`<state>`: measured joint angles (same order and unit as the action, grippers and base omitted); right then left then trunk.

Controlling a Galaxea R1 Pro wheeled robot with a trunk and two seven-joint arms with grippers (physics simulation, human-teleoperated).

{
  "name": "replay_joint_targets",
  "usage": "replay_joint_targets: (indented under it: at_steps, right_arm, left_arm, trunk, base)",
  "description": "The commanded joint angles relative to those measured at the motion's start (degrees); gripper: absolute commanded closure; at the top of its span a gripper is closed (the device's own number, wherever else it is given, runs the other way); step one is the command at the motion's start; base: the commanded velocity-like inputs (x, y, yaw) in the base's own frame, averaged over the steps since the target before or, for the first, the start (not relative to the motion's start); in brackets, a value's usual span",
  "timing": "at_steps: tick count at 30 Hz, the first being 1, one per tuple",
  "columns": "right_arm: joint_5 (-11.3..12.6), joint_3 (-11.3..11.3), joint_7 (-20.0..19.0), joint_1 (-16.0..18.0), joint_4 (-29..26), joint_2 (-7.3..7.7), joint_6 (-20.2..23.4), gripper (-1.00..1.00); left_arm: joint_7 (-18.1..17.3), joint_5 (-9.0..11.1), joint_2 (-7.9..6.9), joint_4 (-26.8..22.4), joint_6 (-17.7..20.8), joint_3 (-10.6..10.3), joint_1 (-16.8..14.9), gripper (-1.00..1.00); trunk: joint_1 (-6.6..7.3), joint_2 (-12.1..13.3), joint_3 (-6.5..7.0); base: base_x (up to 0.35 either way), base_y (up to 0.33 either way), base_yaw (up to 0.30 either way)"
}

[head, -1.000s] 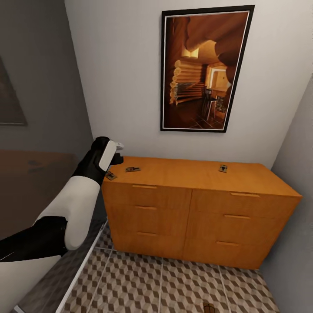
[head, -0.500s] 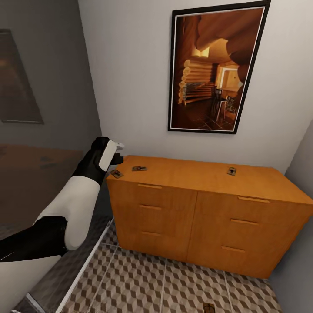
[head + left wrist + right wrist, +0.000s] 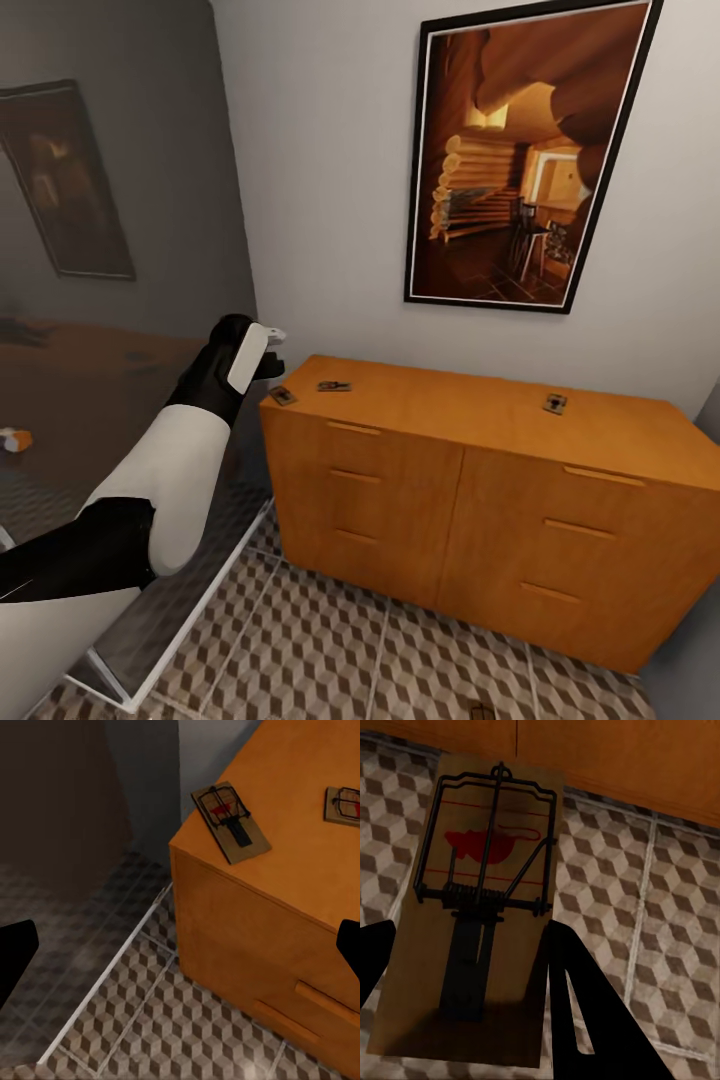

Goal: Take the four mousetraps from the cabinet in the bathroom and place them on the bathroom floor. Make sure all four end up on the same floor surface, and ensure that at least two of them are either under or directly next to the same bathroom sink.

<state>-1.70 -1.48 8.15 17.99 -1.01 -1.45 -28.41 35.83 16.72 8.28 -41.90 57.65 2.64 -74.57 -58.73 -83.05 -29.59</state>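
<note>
Head view: orange-brown cabinet [image 3: 470, 500] sits against the white wall w/ 3 mousetraps on top: one right at the left front corner [image 3: 283, 396], one just behind it [image 3: 334, 386], and one well apart toward the right [image 3: 555, 404]. Left gripper [image 3: 268, 345] hangs raised just beside that left corner, not touching anything; left wrist cam shows its dark fingers [image 3: 15, 956] spread wide w/ nothing between. Right wrist cam: right gripper [image 3: 472, 967] is clamped on the 4th mousetrap [image 3: 472, 922], held over the cube-pattern bathroom floor [image 3: 660, 907] in front of the cabinet.
</note>
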Motion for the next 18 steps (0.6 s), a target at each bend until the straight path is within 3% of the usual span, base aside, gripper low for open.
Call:
replay_joint_targets:
  at_steps: [1, 5, 8, 18]
  right_arm:
    - [0.03, -0.18, 0.16, 0.03, 0.04, -0.02, 0.7, 1.0]
    - [0.03, -0.13, 0.04, 0.03, 0.04, 0.01, 7.35, 1.0]
    - [0.03, -0.11, -0.1, 0.03, 0.04, 0.03, 9.66, 1.0]
    - [0.03, -0.1, -0.15, 0.03, -0.04, -0.04, 10.38, 1.0]
  left_arm:
    - [0.56, 0.6, 0.07, -0.03, 0.04, 0.17, -0.05, -1.0]
    - [0.56, 0.59, 0.06, -0.1, 0.02, 0.17, -0.05, -1.0]
    - [0.56, 0.59, 0.04, -0.19, 0.03, 0.21, -0.05, -1.0]
    - [0.56, 0.59, -0.02, -0.22, 0.05, 0.26, -0.05, -1.0]
  trunk:
    - [0.0, -0.03, -0.06]
    - [0.0, -0.03, -0.06]
    - [0.0, -0.03, -0.06]
    - [0.0, -0.03, -0.06]
  base:
    - [0.0, -0.181, 0.155]
    - [0.0, -0.181, 0.121]
    - [0.0, -0.132, 0.087]
    - [0.0, -0.013, 0.01]
